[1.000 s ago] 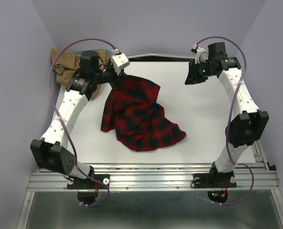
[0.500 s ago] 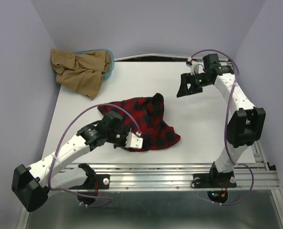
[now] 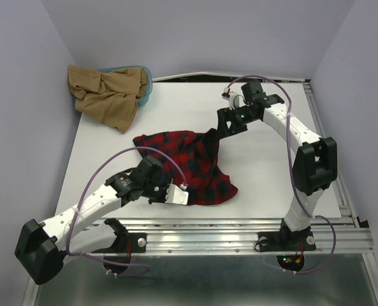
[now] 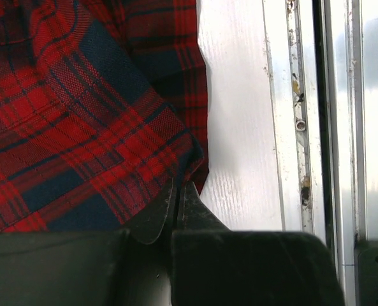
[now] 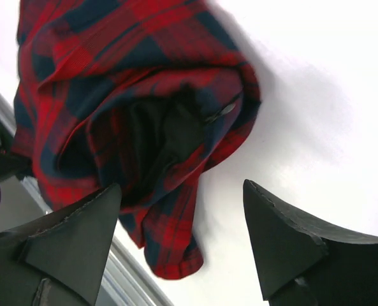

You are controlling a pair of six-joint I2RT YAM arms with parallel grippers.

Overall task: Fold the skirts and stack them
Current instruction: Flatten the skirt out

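Found red plaid skirt (image 3: 195, 166) crumpled mid-table, toward 6 o'clock. Saw left gripper (image 4: 176, 197) pinched tight on its near hem at 7 o'clock. Noted right gripper (image 5: 182, 188) spread wide, holding nothing, just over its 1 o'clock corner. Spotted tan skirt (image 3: 102, 95) heaped at 10 o'clock, draped over teal tub (image 3: 148, 76).

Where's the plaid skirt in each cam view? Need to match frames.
Top external: plaid skirt centre, slightly toward the near edge.
Left wrist: plaid skirt fills the left; left gripper shut on its edge.
Right wrist: plaid skirt upper left, beyond the open right gripper.
Shared landmark: white table.
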